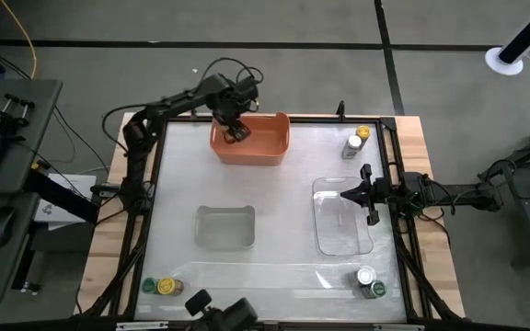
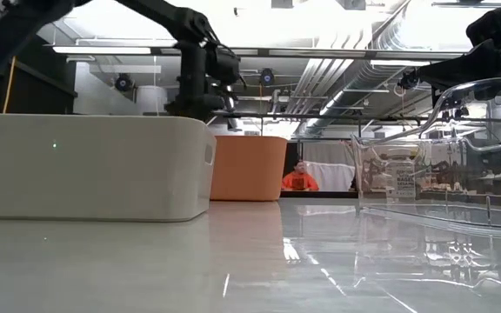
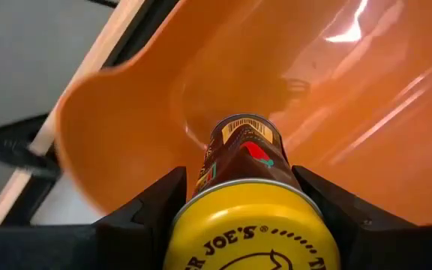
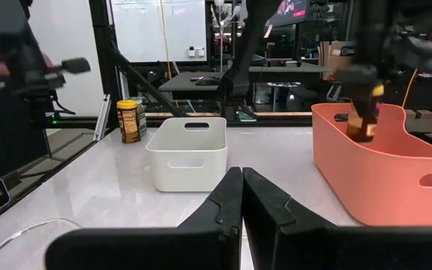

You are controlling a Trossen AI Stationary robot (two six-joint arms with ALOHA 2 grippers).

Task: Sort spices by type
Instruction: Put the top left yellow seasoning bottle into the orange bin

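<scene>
Over the orange tub (image 1: 263, 147), the left pincer (image 1: 237, 131) is grasping a yellow-lidded spice jar (image 3: 247, 196) between its fingers (image 3: 150, 202). Six more jars are standing in pairs at three corners of the surface (image 1: 274, 207). The right pincer (image 4: 242, 196) is waiting clenched above a clear tub (image 1: 342, 217).

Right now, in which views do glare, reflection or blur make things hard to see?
Low view: ceiling lights mirror on the glossy table, and the clear tub mostly shows reflections. Left wrist view: the yellow-lidded jar fills the near frame, its lid cut off, and a bright streak lies on the orange tub. Right wrist view: the left gripper is blurred.
</scene>
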